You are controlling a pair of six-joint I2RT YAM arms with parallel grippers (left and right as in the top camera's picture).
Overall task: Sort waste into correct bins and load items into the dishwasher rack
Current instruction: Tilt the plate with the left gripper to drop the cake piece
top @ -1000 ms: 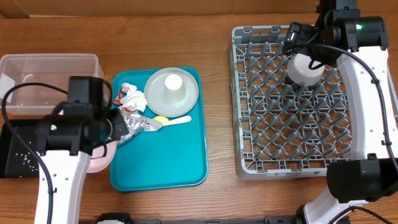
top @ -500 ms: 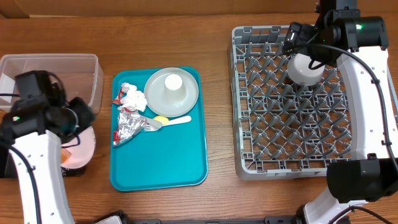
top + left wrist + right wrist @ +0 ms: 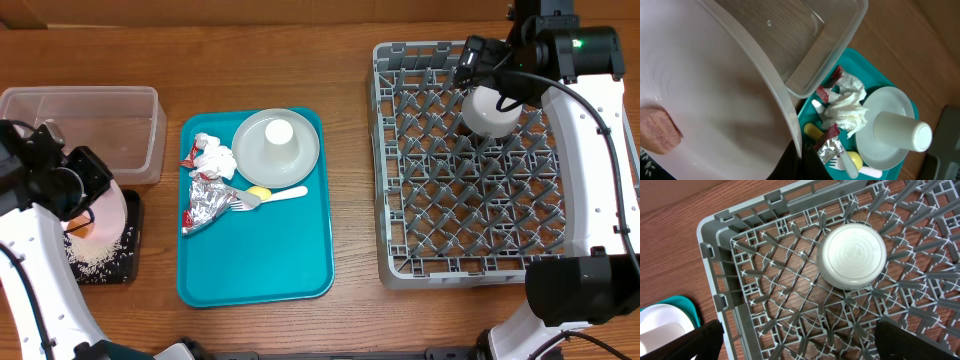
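Where the plate (image 3: 715,90) tilts, rice (image 3: 95,262) apparently dots the black tray (image 3: 134,210).

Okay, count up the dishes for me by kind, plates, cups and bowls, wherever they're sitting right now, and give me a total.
Plates: 2 (pinkish plate, white plate)
Cups: 1 (white cup)
Bowls: 1 (white bowl, in the rack)
Total: 4
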